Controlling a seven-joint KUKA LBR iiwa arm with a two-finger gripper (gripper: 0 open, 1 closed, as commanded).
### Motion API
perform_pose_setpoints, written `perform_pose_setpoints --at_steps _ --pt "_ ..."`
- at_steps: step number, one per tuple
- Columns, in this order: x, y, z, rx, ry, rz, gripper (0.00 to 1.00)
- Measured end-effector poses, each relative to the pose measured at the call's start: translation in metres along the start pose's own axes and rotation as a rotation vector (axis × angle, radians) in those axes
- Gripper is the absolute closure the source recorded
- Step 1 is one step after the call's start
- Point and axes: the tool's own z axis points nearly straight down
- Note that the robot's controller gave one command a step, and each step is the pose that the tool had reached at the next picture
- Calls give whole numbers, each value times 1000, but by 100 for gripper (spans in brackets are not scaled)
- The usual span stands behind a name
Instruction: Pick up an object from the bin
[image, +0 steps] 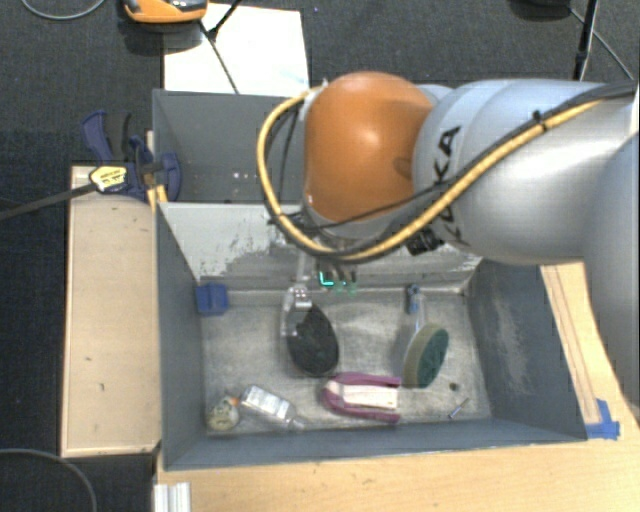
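Dark oval lump (312, 342), matte black, lies on the floor of the bin (515, 350), a little left of centre and nearer the back wall than the front.

My gripper (297, 305) is low inside the bin, at the lump's back-left end. It looks to overlap that end, but I cannot tell from this angle whether it touches. I also cannot tell whether the gripper is wide or narrow, since my wrist and the orange cover (365, 150) hide most of it. I see nothing held.

Other contents, all apart from the gripper:
- blue block (211, 298) by the left wall
- round green-faced disc (425, 357), tilted on its edge, to the right of the lump
- pink-and-white piece (362, 397), lying just in front of the lump
- small clear packet (266, 403) and pale round thing (222, 414), near the front-left corner

Status (my judgement):
- **Approach:** I am down at the lump, so this looks done or nearly so.
- **Grasp:** not confirmed.
- **Lift:** not yet done; the lump appears to rest on the floor.
- **Left to do:** close on the lump and raise it clear of the walls.
- **Risk:** the lump looks smooth and rounded and may slip. The pink-and-white piece is near enough to be nudged.
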Motion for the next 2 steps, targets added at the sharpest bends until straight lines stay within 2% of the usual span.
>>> perform_pose_setpoints --at_steps 1,2 --pt "13 -66 157 0 -4 -129 0" --pt "12 -64 154 -2 -8 -125 100"
